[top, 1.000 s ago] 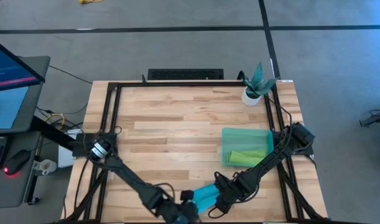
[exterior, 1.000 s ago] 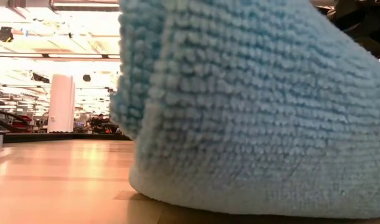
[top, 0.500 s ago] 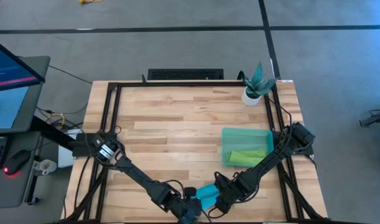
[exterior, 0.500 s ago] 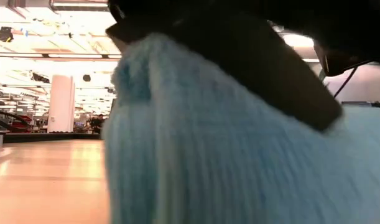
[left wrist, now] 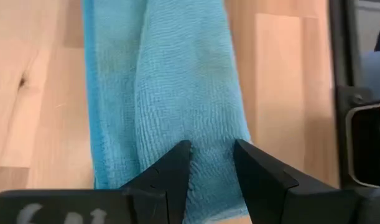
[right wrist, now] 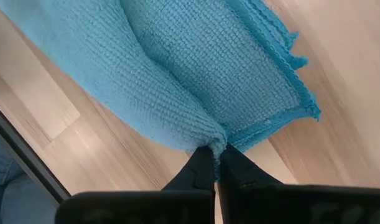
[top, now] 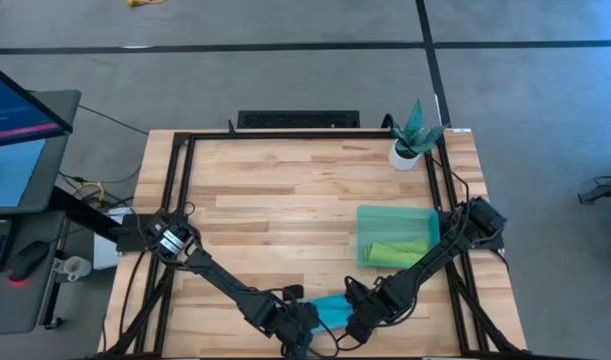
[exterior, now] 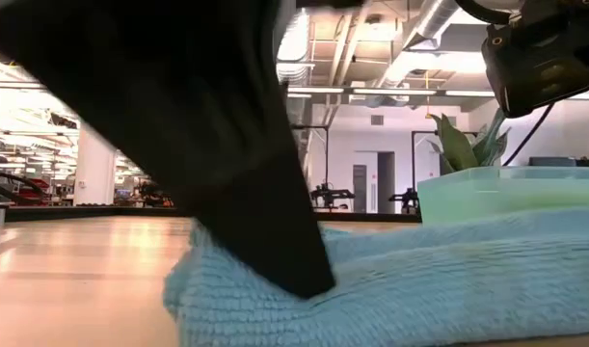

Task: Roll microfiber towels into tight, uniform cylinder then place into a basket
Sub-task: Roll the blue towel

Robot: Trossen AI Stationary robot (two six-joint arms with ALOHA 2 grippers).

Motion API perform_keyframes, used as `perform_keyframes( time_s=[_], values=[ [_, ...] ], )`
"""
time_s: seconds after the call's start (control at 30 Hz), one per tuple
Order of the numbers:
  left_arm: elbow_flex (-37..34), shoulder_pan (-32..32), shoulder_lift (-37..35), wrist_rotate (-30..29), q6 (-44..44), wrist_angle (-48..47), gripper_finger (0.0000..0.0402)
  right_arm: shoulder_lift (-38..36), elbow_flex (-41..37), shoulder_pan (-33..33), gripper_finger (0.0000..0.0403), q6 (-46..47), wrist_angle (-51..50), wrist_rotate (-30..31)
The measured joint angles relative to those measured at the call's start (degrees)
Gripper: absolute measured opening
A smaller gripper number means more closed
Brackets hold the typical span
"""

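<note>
The turquoise towel [top: 332, 308] lies as a folded strip on the table near its near edge, between my two grippers; it also shows in the low view [exterior: 419, 280]. My left gripper [top: 307, 318] is at its left end, part open around a ridge of it [left wrist: 213, 165]. My right gripper [top: 351, 322] is at its right end, shut on a fold [right wrist: 216, 155]. The lime green towel [top: 397, 252] lies rolled in the green basket [top: 363, 228] at the right. My left gripper has a raised fold of the towel [left wrist: 211, 140] between its two fingertips, near the towel's left end. The fingers slant down from the table's left, and one finger [exterior: 275, 241] stands on the cloth. The towel lies on the table. My right gripper pinches a bunched fold at the towel's edge [right wrist: 217, 138] between its shut fingertips, close to a hemmed corner [right wrist: 301, 106]. It comes from the table's right, low over the wood. The cloth puckers toward the fingertips and otherwise lies on the table.
A small white pot with a plant [top: 406, 152] stands at the far right corner, behind the basket [exterior: 496, 188]. A black frame rail [top: 185, 190] runs around the tabletop. Bare wood [top: 275, 210] fills the middle and left of the table.
My left gripper has come down and gone a little toward the far edge, onto the towel's left end. In the low view the towel, which stood up high and bunched, has come down and now lies low and flat under the finger.
</note>
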Motion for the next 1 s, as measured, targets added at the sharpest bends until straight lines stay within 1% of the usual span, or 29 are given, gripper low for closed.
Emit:
perform_keyframes(
  time_s=[0.13,0.3,0.4,0.5,0.67,0.77,0.93,1.0],
  values=[
    [-1.3,0.6,-0.1,0.5,-2.2,0.1,0.0122,0.0,0.0,0.3,0.0019,-1.1,0.0,-0.2],
    [-3.8,1.7,-0.5,5.6,-5.1,1.0,0.0122,0.0,0.0,0.3,0.0025,-2.6,0.5,-2.4],
    [-3.8,1.8,-0.5,7.2,-5.1,0.0,0.0122,0.0,0.0,0.2,0.0028,-2.9,1.4,-3.4],
    [-3.9,1.8,-0.4,8.7,-4.9,-0.3,0.0122,0.0,0.0,0.3,0.0039,-5.8,1.6,-3.7],
    [-3.9,1.7,-0.3,10.0,-3.4,-1.2,0.0122,0.1,0.0,0.3,0.0075,-6.1,1.9,-2.6],
    [-3.9,1.7,-0.3,10.5,-1.4,-2.0,0.0122,0.1,0.0,0.8,0.0106,-6.1,2.1,-1.1],
    [-3.9,1.8,-0.3,10.9,0.7,-3.0,0.0122,0.1,0.0,1.2,0.0162,-6.2,2.3,-0.7],
    [-3.9,2.0,-0.3,11.3,1.0,-3.0,0.0122,0.1,0.1,1.2,0.0179,-6.2,2.2,-0.8]
  ],
)
